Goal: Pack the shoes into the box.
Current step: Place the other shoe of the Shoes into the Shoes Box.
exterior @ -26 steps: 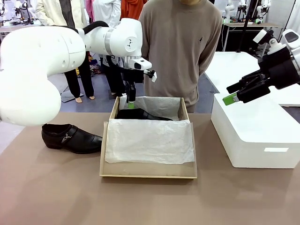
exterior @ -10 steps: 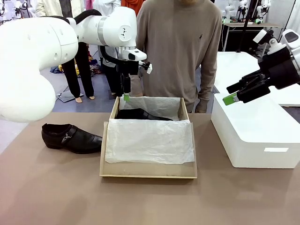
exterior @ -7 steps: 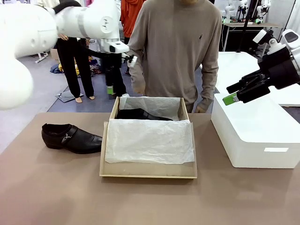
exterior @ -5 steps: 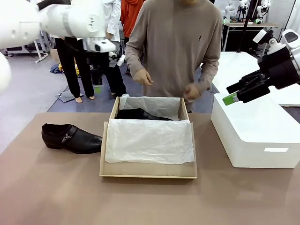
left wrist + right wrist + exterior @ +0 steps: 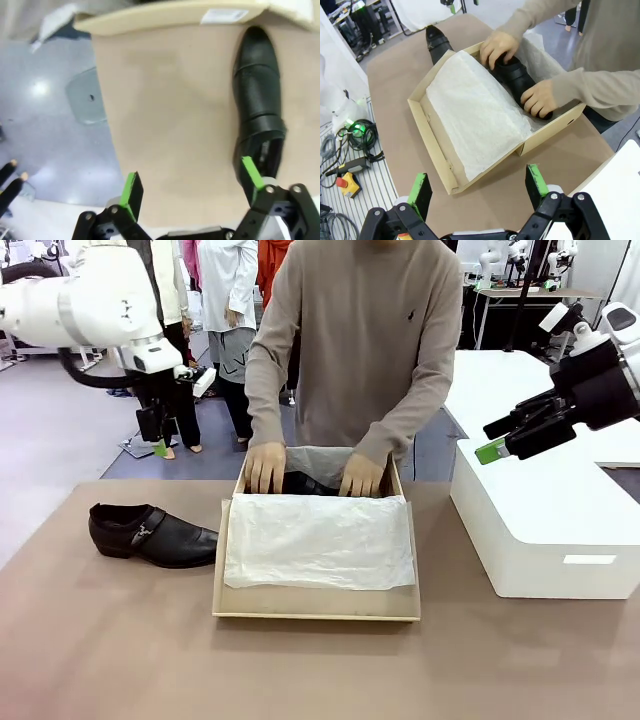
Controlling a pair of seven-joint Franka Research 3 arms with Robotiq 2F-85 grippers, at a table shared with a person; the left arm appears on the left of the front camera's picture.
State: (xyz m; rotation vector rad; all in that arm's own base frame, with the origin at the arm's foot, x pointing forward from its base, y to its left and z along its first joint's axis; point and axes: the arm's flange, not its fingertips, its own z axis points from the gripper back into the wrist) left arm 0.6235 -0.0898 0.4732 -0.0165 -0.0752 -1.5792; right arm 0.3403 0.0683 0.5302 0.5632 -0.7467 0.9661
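Half done, we judge: one shoe (image 5: 517,80) in the box (image 5: 315,615), its mate (image 5: 150,533) on the table (image 5: 100,640); left gripper (image 5: 190,175) and right gripper (image 5: 477,182) gape empty.

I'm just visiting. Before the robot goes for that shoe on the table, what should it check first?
1. Left tool open and empty: ok.
2. Shoe on the table lying free beside the box: ok.
3. Left tool centred over it: not ok, shoe lies off to one side.
4. Person's hands out of the box: not ok, both rest on the shoe inside.
5. Room for a second shoe under the tissue paper: cannot tell.
6. Right tool out of the way: ok, open, off to the side.
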